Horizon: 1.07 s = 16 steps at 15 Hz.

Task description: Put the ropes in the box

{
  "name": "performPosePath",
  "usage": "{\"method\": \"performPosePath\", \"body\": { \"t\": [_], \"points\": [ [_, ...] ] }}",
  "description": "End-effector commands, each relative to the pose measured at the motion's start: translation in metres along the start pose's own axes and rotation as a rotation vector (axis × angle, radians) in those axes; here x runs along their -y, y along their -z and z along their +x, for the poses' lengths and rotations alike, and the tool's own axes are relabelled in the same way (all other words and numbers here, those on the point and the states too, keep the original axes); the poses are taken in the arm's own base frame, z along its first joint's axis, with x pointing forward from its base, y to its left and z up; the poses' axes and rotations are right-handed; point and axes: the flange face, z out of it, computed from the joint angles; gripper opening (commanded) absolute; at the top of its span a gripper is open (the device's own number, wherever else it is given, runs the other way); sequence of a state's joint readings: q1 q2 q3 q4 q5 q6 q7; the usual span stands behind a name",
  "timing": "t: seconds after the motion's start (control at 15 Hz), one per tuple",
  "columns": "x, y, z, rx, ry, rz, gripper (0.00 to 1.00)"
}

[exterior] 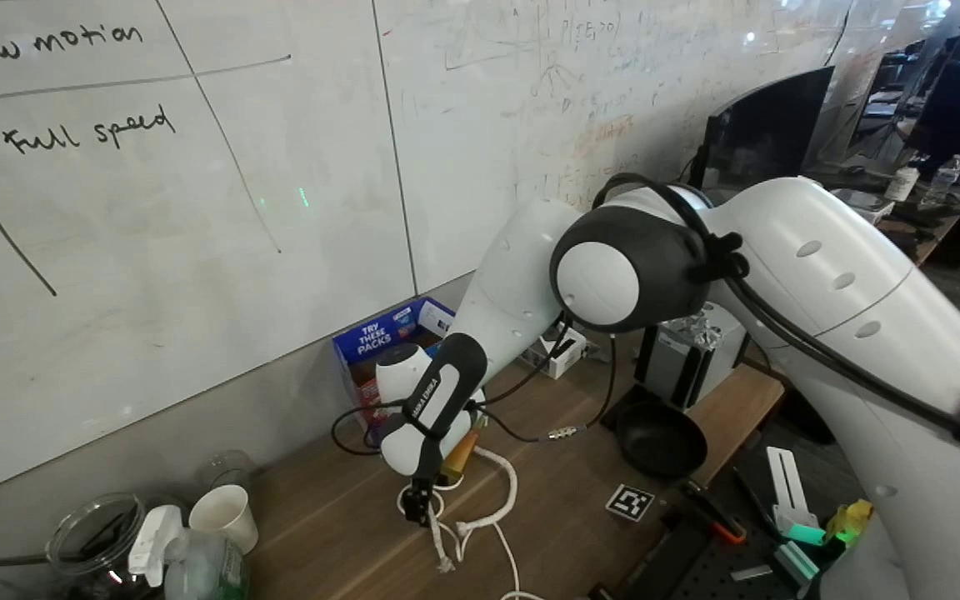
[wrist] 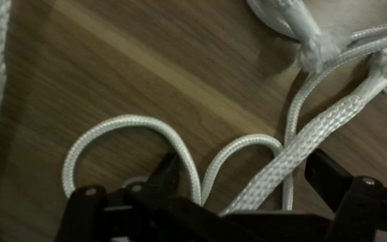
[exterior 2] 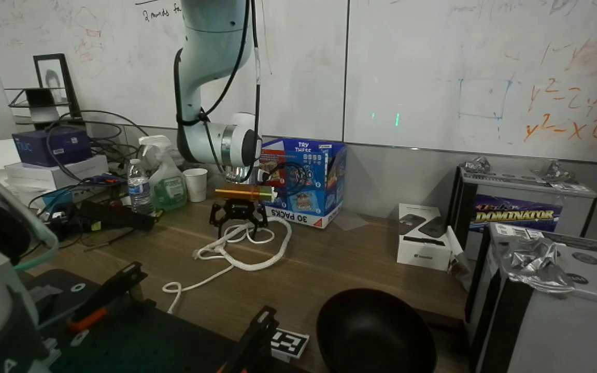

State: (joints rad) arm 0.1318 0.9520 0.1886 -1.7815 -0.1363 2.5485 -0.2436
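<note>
The wooden desk (exterior 2: 350, 259) bears the white ropes (exterior 2: 249, 267), loosely looped, one strand trailing toward eight o'clock. Around them in an exterior view, the blue box (exterior 2: 306, 181) stands between one and two o'clock, a white carton (exterior 2: 423, 238) at three, a black pan (exterior 2: 376, 331) at four, a paper cup (exterior 2: 195, 185) at eleven, a spray bottle (exterior 2: 168, 184) just beside it and a water bottle (exterior 2: 140, 189) at ten.

A robotics lab, by its robot arm (exterior: 601, 283) and whiteboard (exterior 2: 407, 67) (equations (exterior 2: 565, 129) in orange).
</note>
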Motion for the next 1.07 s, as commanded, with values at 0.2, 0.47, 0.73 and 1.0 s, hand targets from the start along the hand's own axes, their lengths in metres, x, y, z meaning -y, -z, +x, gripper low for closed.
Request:
{"method": "performPosePath", "body": {
  "t": [0.2, 0.47, 0.73, 1.0],
  "points": [
    [0.005, -0.01, -0.003, -0.051, 0.011, 0.003, 1.0],
    [0.006, -0.009, -0.004, -0.062, 0.011, -0.001, 1.0],
    [0.007, -0.003, -0.002, -0.064, 0.011, -0.007, 1.0],
    [0.008, -0.002, -0.001, -0.07, 0.014, -0.013, 1.0]
  ]
}}
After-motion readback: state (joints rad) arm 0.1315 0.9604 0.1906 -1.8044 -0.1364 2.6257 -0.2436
